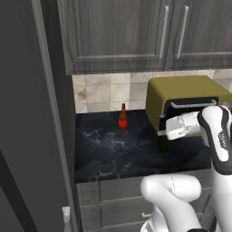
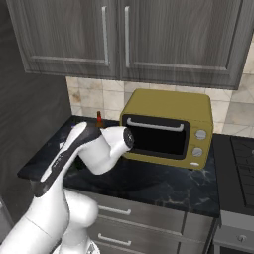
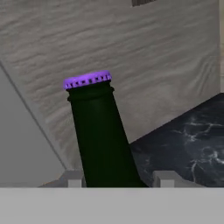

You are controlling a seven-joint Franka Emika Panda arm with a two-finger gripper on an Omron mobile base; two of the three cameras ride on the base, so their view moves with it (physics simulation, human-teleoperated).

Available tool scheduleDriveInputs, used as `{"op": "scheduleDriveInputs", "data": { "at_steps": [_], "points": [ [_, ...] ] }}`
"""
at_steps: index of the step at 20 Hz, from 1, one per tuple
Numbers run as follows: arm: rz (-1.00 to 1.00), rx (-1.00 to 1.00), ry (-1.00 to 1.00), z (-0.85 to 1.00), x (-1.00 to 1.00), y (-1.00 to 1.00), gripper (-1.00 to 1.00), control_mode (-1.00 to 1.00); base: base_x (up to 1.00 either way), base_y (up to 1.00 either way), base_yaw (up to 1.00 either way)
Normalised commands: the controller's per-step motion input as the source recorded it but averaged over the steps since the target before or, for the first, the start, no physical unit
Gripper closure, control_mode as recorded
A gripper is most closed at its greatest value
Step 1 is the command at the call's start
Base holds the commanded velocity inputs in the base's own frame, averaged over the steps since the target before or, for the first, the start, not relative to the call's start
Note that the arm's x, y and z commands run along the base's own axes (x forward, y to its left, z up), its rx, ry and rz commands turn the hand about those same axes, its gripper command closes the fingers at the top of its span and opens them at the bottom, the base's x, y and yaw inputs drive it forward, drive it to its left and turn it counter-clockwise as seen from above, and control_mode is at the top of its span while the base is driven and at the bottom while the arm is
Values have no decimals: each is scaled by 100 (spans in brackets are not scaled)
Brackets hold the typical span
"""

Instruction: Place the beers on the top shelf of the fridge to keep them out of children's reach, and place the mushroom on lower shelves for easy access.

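Early stage, by my read: neither beer shelved yet. Green bottle (image 3: 101, 131) sits between the tool's (image 3: 117, 178) fingers (image 3: 164, 178), purple cap up, neck dark and glossy, slightly tilted in the hand view. It looks pinched, half-spread jaws flanking the body, over the dark marbled surface (image 1: 113, 154) beside the yellow oven (image 2: 168, 126). Brown bottle (image 1: 123, 117), red label and cap, stands upright at the back of the surface near the tiles. Both beers are left to place. Fridge (image 1: 27, 113) wall stands at left.
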Motion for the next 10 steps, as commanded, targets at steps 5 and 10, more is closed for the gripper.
{"op": "scheduleDriveInputs", "data": {
  "at_steps": [5, 10],
  "points": [
    [-40, -11, 4, 57, -44, 0, 100, -100, 0, 0, 0],
    [-25, -14, 0, 69, -31, 0, 100, -100, 0, 0, 0]
  ]
}}
